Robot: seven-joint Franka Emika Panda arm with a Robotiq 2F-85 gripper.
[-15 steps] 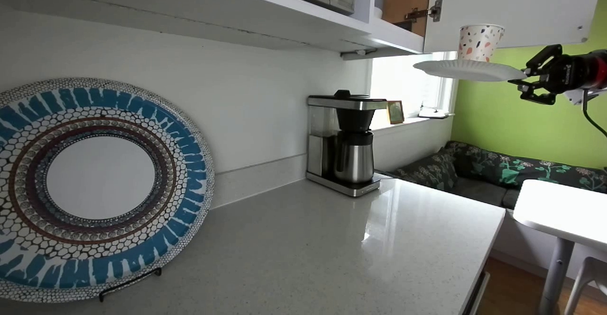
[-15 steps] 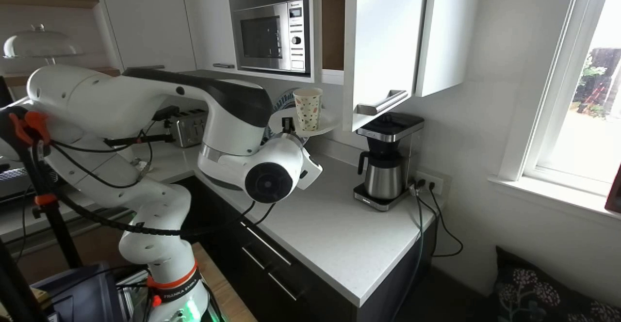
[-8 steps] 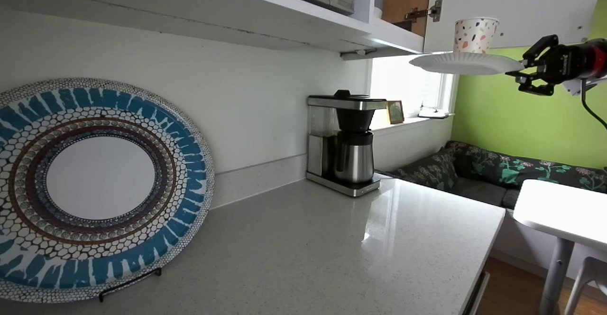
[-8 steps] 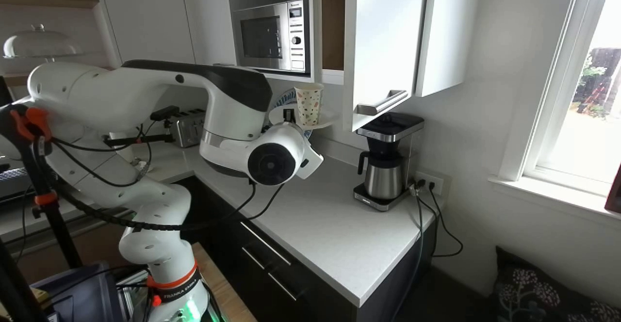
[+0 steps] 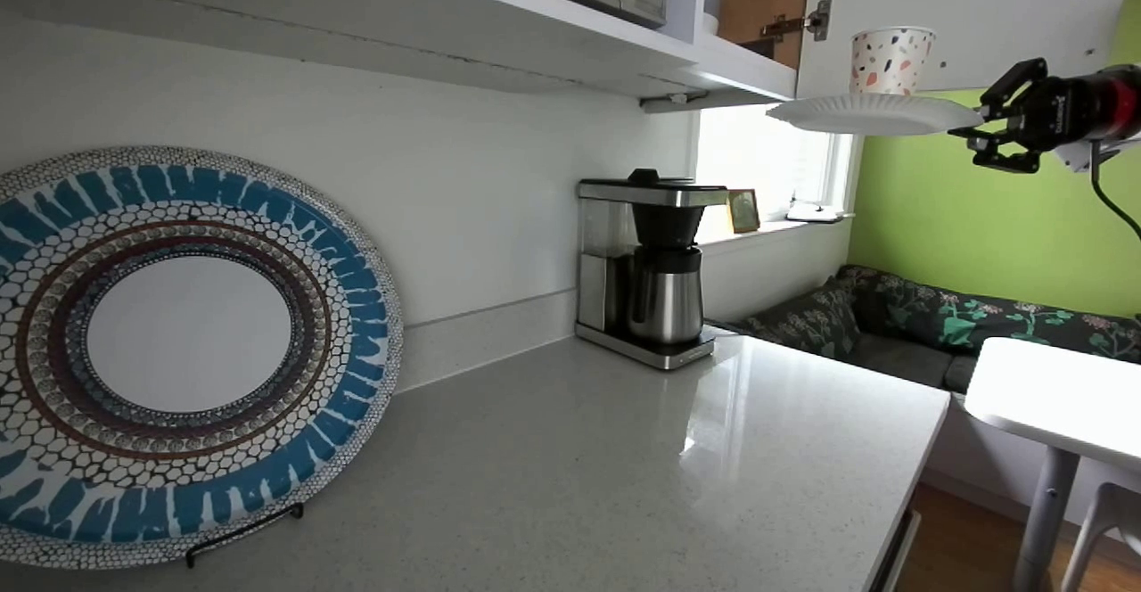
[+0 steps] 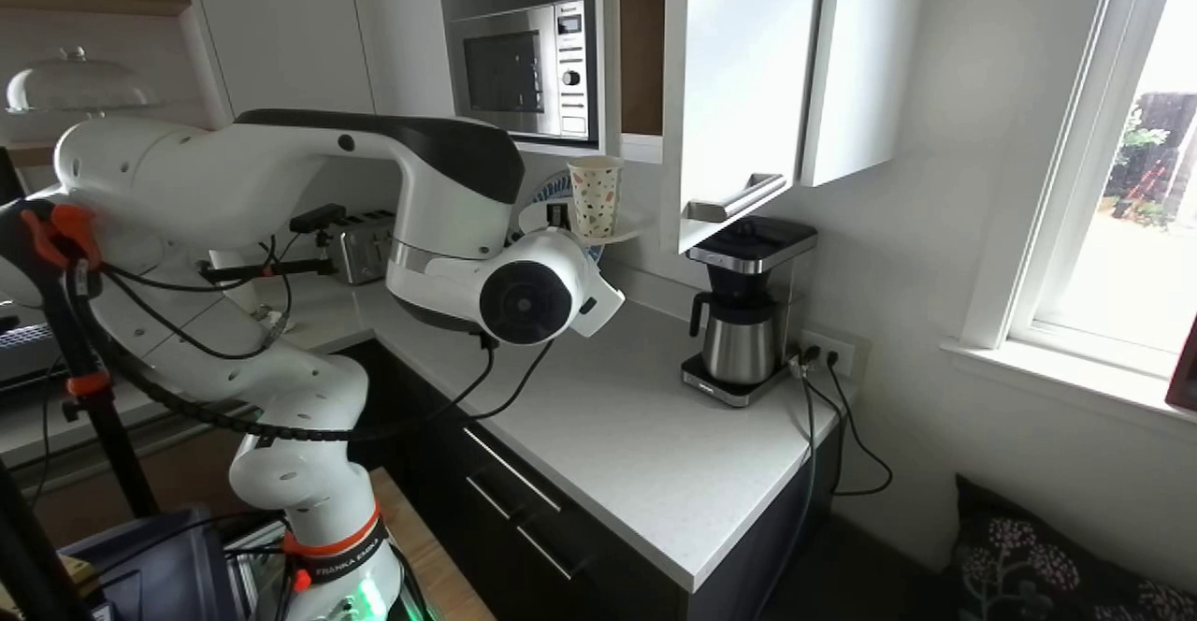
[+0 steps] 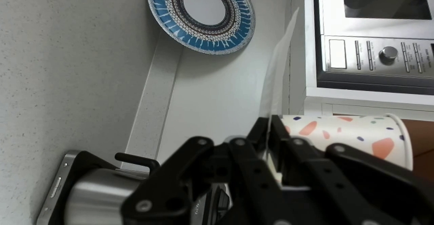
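The paper plate (image 5: 875, 118) looks matt and ridged.

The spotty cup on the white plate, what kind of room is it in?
It looks like a kitchen, maybe in somebody's home. You can tell from the coffee maker on the counter, the microwave and the toaster.

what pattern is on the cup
Scattered orange, dark blue and grey-green flecks on white; the cup shows best in the wrist view.
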